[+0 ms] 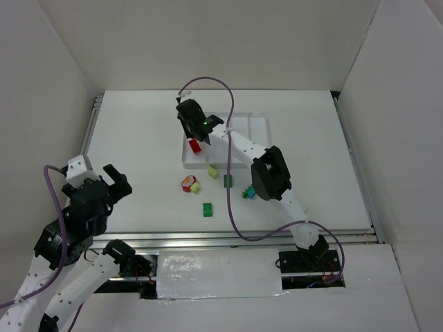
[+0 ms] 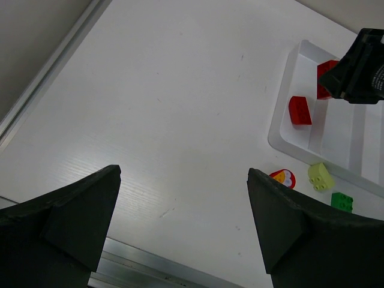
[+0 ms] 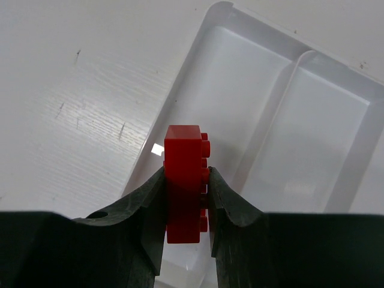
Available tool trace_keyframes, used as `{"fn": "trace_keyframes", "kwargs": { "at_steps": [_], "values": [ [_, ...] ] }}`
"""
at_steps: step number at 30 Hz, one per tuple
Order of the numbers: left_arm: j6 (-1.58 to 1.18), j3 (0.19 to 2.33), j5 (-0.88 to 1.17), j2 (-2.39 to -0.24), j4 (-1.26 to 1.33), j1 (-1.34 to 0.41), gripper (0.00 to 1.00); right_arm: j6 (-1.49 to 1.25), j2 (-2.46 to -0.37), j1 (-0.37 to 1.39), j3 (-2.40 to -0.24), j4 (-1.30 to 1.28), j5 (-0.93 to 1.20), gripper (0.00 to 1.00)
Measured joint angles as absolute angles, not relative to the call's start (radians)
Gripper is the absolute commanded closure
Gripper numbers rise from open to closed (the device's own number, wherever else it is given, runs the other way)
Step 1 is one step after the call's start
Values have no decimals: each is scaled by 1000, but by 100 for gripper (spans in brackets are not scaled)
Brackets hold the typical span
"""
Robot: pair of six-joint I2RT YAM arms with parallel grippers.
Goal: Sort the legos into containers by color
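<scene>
Your worktop [image 3: 78,90] looks matt white, with a fine grain and a few small dark scuffs. The tray [image 3: 228,84] is smooth white plastic, glossier than the worktop, and its rims catch soft highlights. The red brick [image 3: 183,180] is hard, smooth plastic with a slight sheen. The jaws on either side of it are matt black plastic. The rail [image 2: 48,72] along the worktop's edge looks like dull grey metal. You'll see a shiny, wrinkled strip [image 1: 218,275] at the near edge.

SURFACE: flat white table [image 1: 138,138] | ON IT: shallow white plastic tray [image 1: 255,130], far centre | LOOSE, near side of tray: rounded red-and-yellow brick [image 1: 187,182], pale yellow-green bricks [image 1: 212,171], green bricks [image 1: 208,209], cyan brick [image 1: 246,195]
</scene>
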State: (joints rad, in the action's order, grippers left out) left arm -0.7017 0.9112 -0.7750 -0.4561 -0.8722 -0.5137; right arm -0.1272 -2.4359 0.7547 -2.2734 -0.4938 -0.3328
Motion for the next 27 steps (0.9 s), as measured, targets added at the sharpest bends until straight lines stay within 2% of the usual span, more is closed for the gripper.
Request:
{"fn": "trace_keyframes", "kwargs": {
  "at_steps": [1,2,8,10,12,18,22,24,26,27],
  "values": [
    [-701,910,-773,-456,-871,-514,1,-124,-2442,755,-2273,-492,-333,84],
    [-698,910,-772,-456,-868,-514,1,-122,-2448,753,-2273,-491,-334,76],
    [-683,910,-767,-456,-862,-514,0,-120,-2464,730,-2273,-490,-332,73],
    [-683,910,-762,-456,-860,-514,1,-121,-2464,722,-2273,-489,-327,51],
    [-683,910,-760,-456,-860,-514,1,-120,-2464,719,-2273,-489,-322,36],
    [-681,910,-754,-459,-859,-514,0,-122,-2464,708,-2273,-487,-302,26],
    [-680,910,-751,-471,-859,-514,0,-134,-2460,709,-2270,-487,-289,24],
    [-679,910,-746,-476,-858,-514,0,-157,-2434,710,-2229,-482,-279,17],
    [-676,910,-737,-478,-855,-514,0,-207,-2372,714,-2147,-495,-279,16],
    [-675,910,-733,-479,-852,-514,0,-239,-2334,717,-2104,-510,-285,1]
  ]
}}
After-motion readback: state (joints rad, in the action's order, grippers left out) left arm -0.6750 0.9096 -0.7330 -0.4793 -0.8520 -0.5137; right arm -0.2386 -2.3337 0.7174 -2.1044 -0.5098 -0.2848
